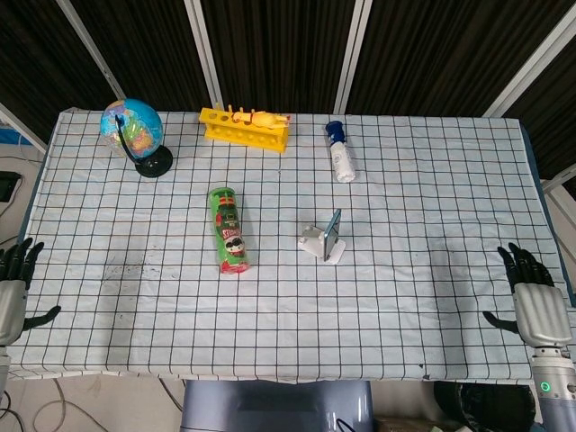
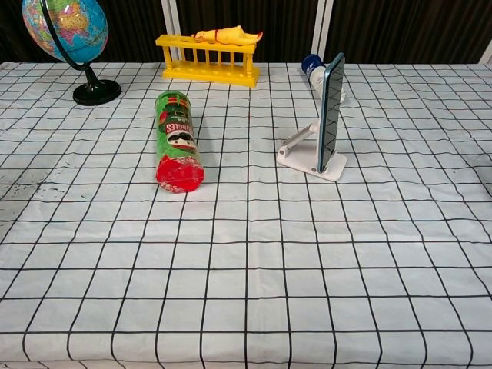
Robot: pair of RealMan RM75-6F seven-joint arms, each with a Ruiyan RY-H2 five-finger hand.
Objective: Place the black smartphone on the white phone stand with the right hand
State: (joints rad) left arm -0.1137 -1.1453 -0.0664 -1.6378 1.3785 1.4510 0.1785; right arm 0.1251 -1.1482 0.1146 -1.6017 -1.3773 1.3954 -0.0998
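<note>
The black smartphone [image 1: 335, 229] [image 2: 331, 112] stands upright on edge in the white phone stand [image 1: 318, 244] [image 2: 305, 154] near the table's middle. Nothing touches it. My right hand [image 1: 534, 300] is at the table's right front corner in the head view, far from the stand, fingers spread and holding nothing. My left hand [image 1: 13, 288] is off the left front edge, fingers apart and empty. Neither hand appears in the chest view.
A green chip can [image 1: 229, 229] [image 2: 175, 141] lies left of the stand. At the back stand a globe [image 1: 133, 133] and a yellow rack [image 1: 247, 128] with a rubber chicken on it, and a white bottle with a blue cap [image 1: 341, 153] lies on its side. A checked cloth [image 2: 246, 261] covers the table.
</note>
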